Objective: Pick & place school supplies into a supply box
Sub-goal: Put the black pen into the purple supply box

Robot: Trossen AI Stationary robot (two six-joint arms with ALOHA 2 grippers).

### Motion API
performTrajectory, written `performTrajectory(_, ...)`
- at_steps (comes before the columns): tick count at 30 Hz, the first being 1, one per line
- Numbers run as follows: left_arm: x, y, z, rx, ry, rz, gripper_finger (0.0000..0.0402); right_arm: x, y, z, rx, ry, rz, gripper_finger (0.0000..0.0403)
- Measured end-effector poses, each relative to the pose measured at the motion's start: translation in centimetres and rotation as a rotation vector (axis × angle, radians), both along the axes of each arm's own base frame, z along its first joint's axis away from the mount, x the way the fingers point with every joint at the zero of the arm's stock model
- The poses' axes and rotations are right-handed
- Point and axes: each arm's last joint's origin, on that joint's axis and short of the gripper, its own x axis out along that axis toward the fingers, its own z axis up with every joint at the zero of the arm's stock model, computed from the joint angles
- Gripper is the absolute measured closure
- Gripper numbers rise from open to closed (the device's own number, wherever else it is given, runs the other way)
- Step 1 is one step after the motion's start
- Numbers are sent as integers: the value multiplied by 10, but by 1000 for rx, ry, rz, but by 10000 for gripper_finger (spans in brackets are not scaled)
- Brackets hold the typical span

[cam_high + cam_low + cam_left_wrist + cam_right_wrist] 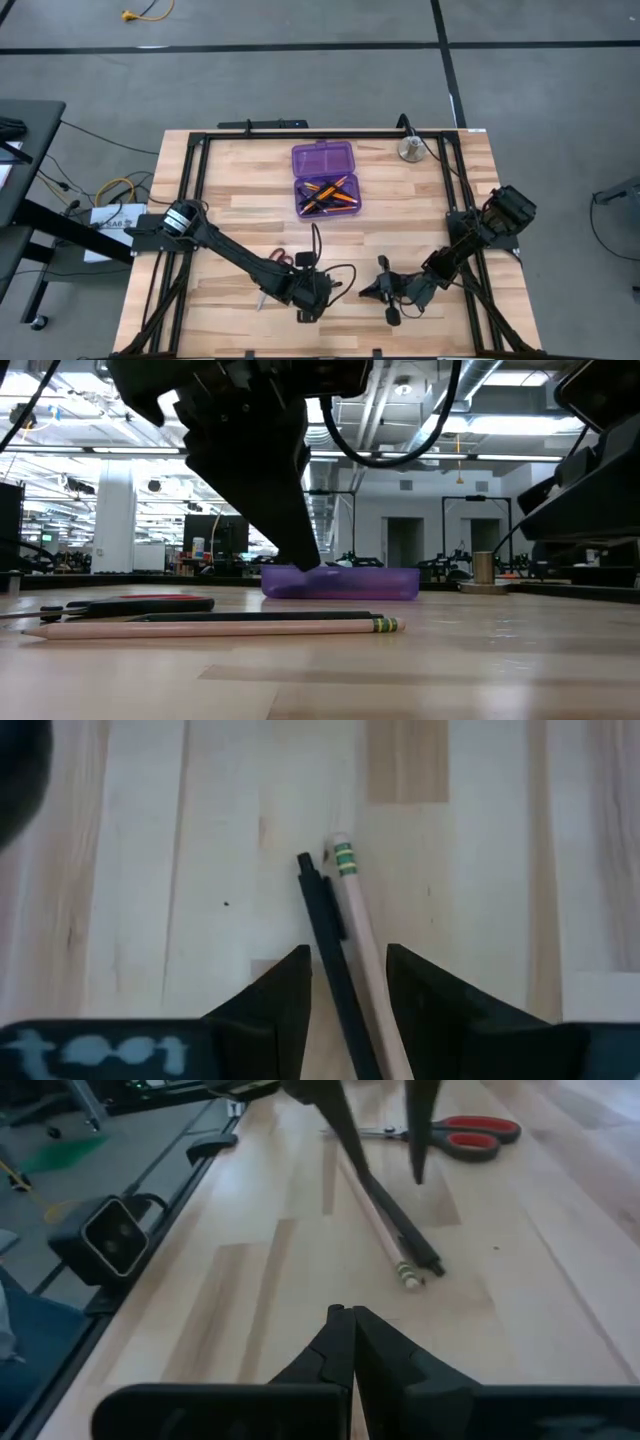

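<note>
A black pen [325,930] and a pale pencil [360,920] lie side by side on the wooden table, near its front edge. My left gripper [348,985] hovers open just above them, pointing down, one finger over each side of the pair. In the low view its fingers [305,555] end clear above the pencil [210,626]. The red-and-black scissors [282,257] lie flat just beyond. The purple supply box [328,195] sits open at the table's middle back, with pencils and pens inside. My right gripper [352,1335] is shut and holds nothing, low over the table to the right of the pen.
The box's lid [322,158] lies open flat on its far side. A round silver disc [410,150] stands at the back right. A small camera [115,1235] sits on the black frame at the table's near edge. Bare wood lies between the pen and the box.
</note>
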Motion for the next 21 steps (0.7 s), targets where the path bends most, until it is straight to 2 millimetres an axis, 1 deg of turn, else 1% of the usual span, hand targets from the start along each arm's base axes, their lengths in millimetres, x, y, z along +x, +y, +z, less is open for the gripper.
performTrajectory(8,-1,4,-1,-4,21,42,281,-2,4,1,11,1,16,402)
performTrajectory(16,7,17,-2,-22,5,113,281,-9,11,1,17,3,46,402)
performTrajectory(21,11,18,-1,-61,-16,113,281,-12,15,1,17,2,62,402)
